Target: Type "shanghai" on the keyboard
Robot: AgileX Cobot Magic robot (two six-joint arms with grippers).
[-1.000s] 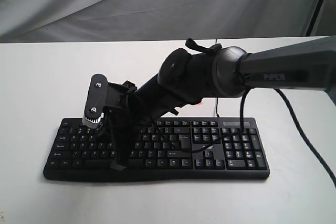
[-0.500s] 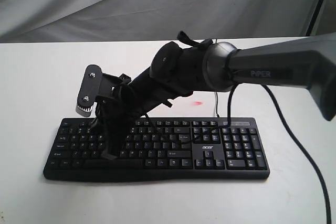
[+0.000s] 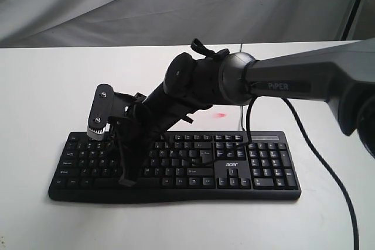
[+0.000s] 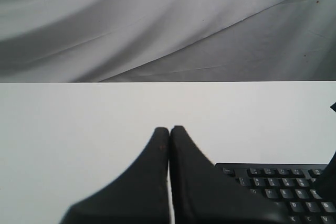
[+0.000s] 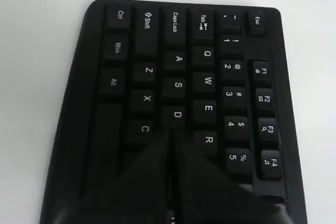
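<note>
The black keyboard (image 3: pixel 234 168) lies on the white table (image 3: pixel 41 86), its "acer" logo at the right of the middle. My right gripper (image 3: pixel 125 181) reaches across from the right and points down onto the keyboard's left half. In the right wrist view the right gripper (image 5: pixel 171 131) is shut, with its tips just past the D key (image 5: pixel 177 115), between C and R on the keyboard (image 5: pixel 131 77). My left gripper (image 4: pixel 169 128) is shut and empty above bare table, with a corner of the keyboard (image 4: pixel 283 182) beside it. It does not show in the exterior view.
A thin black cable (image 3: pixel 241 120) runs from the keyboard's back edge. The right arm's own cable (image 3: pixel 328 168) hangs to the table at the right. A small red spot (image 3: pixel 221 114) shows behind the keyboard. Grey cloth (image 3: pixel 176 4) hangs behind the table.
The right gripper lifted off the keys and shifted left, then came back down onto the keyboard slightly left of where it was a second ago.
</note>
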